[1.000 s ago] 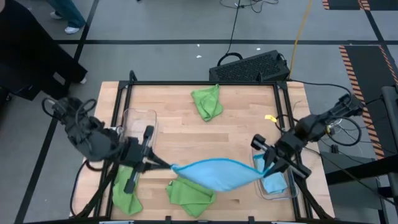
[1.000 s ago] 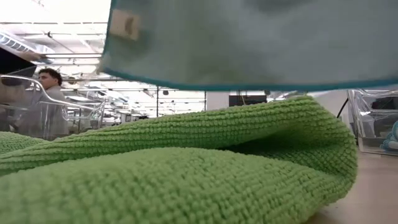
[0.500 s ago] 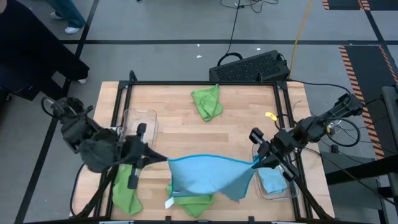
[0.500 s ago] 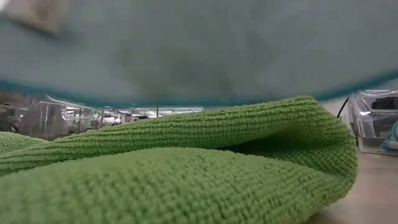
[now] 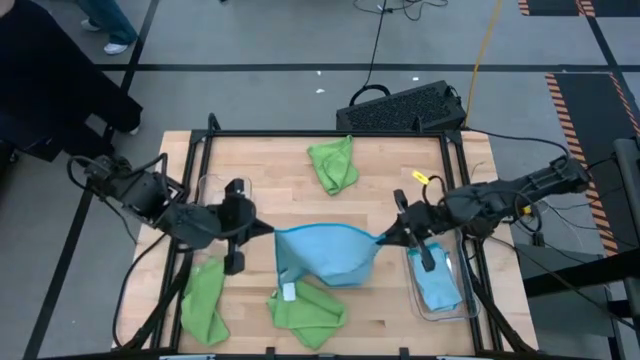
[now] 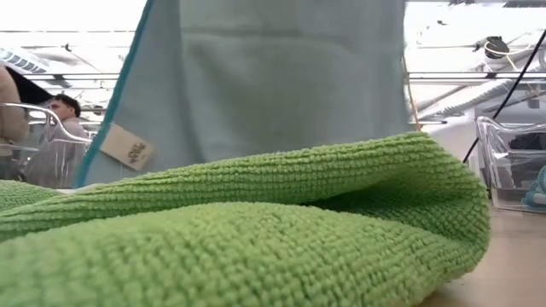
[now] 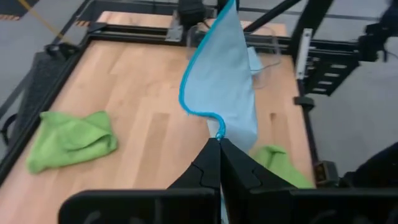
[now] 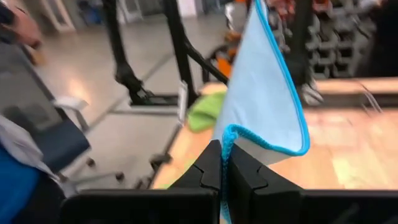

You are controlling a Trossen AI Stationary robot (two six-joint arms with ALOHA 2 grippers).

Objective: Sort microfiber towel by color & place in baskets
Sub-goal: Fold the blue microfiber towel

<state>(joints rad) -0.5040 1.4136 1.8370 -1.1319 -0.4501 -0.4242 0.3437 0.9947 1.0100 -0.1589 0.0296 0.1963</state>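
A light blue microfiber towel point(image 5: 322, 255) hangs spread between my two grippers over the table's middle, its white tag point(image 6: 126, 147) at the lower left corner. My left gripper point(image 5: 270, 232) is shut on its left upper corner, and my right gripper point(image 5: 386, 240) on its right upper corner. Green towels lie crumpled at the far centre point(image 5: 333, 163), near left point(image 5: 203, 303) and near centre point(image 5: 307, 312). The right basket point(image 5: 455, 300) holds a blue towel point(image 5: 437, 287). The left basket point(image 5: 222, 192) stands beside my left arm. My left gripper pinches the towel's upper left corner point(image 7: 218, 133) between its two fingers, at the hemmed edge. The fingers come from the table's left, slanting down. The towel hangs below; whether its lower edge touches the green towel I cannot tell. My right gripper pinches the towel's upper right corner point(image 8: 227, 133) between its two fingers, at the hem. The fingers come nearly level from the table's right. The top edge bows toward the table's far edge between the two holds.
A black perforated crate point(image 5: 405, 108) sits beyond the table's far edge. The near-centre green towel point(image 6: 256, 239) fills the low view's foreground. Bare wood shows between the far green towel and the hanging towel. A person point(image 6: 64, 111) sits in the room behind.
Both grippers have moved toward the table's far edge and tipped downward, the right one also toward the centre. The blue towel, earlier stretched out as a wide flat band between them, has swung down and now hangs as a narrower sheet with its tag low.
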